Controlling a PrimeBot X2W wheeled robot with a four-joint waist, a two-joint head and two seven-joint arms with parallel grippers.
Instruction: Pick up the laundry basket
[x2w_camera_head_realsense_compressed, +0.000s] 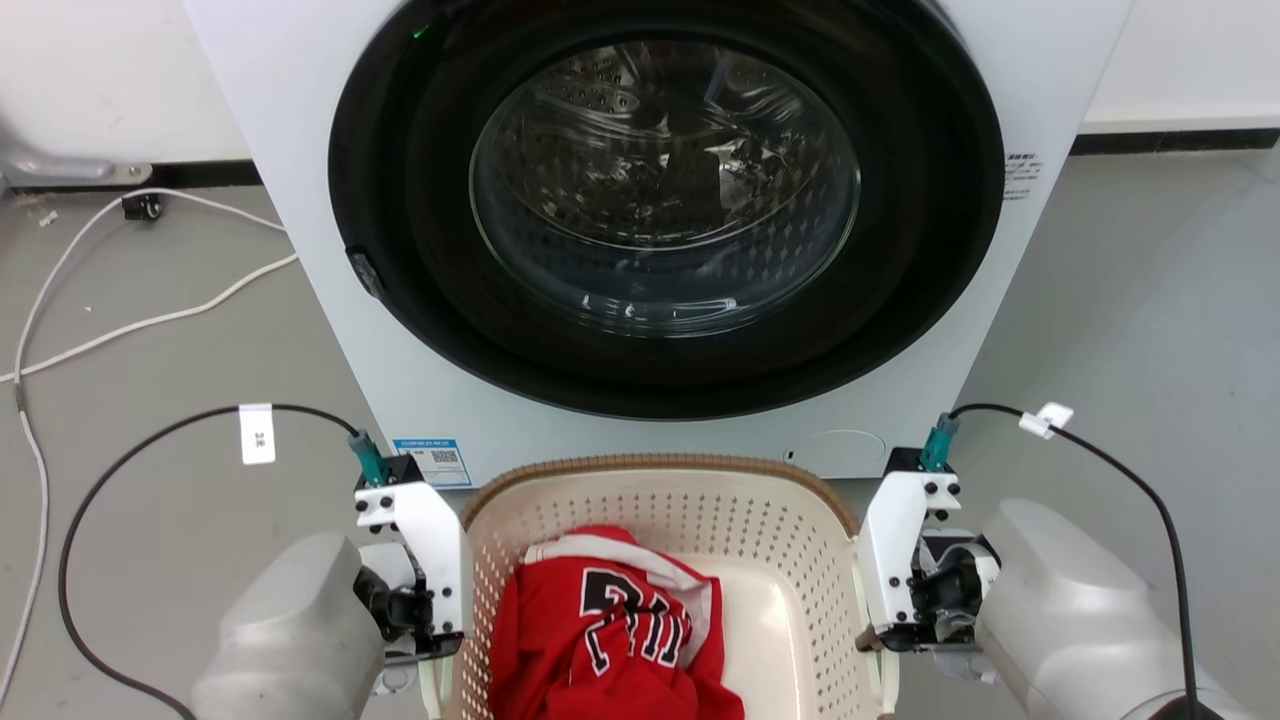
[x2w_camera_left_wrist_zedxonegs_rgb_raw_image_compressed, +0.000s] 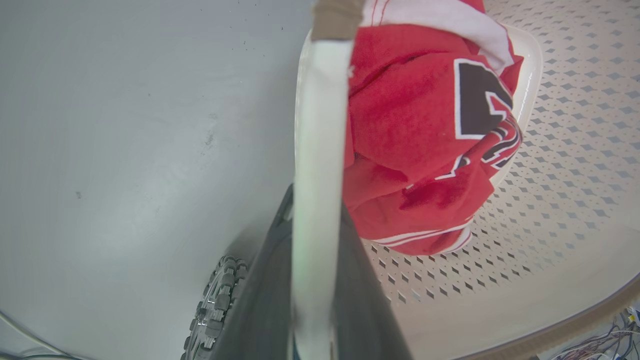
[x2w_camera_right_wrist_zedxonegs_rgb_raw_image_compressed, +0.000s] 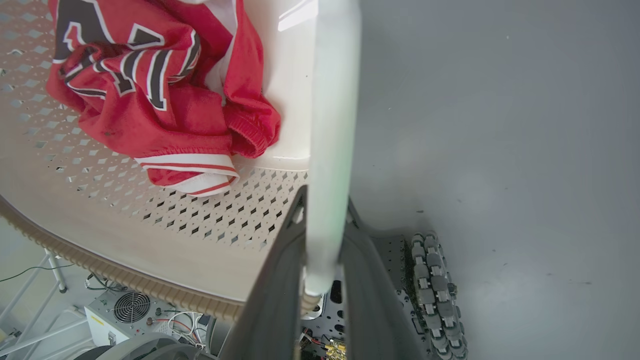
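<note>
Floor (x2w_camera_head_realsense_compressed: 1150, 330): grey, smooth, faintly scuffed. It bore a white washing machine (x2w_camera_head_realsense_compressed: 420, 410), which stood at the wall edge. White cables (x2w_camera_head_realsense_compressed: 150, 320) trailed across its left side, and a small black fitting (x2w_camera_head_realsense_compressed: 141, 207) lay near the wall. The laundry basket (x2w_camera_head_realsense_compressed: 650, 462) sat before the machine's foot; contact with the floor could not be told.
</note>
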